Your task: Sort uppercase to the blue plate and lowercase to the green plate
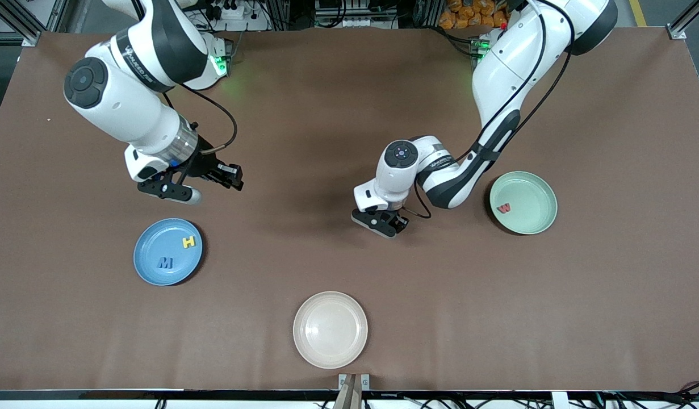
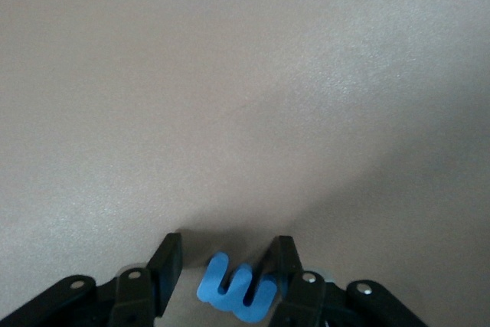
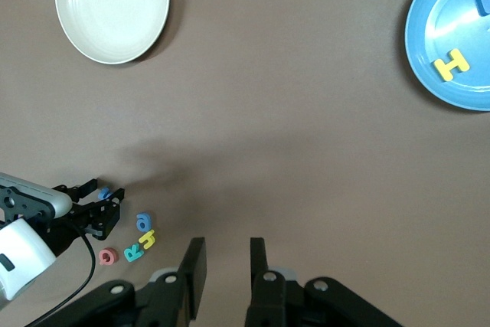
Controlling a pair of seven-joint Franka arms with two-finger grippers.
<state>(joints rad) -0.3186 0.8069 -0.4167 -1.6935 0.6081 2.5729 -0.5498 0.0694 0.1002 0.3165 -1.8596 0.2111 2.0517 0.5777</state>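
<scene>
Blue lowercase letter (image 2: 237, 290) between left end effector (image 2: 227, 259) fingers, right end effector (image 3: 223, 259) partly open empty, brown table (image 1: 326, 113)

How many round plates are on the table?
3: blue plate toward the right arm's end, pale green plate toward the left arm's, cream-white plate nearest the front camera.

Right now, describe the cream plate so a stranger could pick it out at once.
Start from the brown table and go to its edge nearest the front camera. The cream plate sits there, about midway along. Unlike the blue plate and the green plate, it holds no letters.
</scene>
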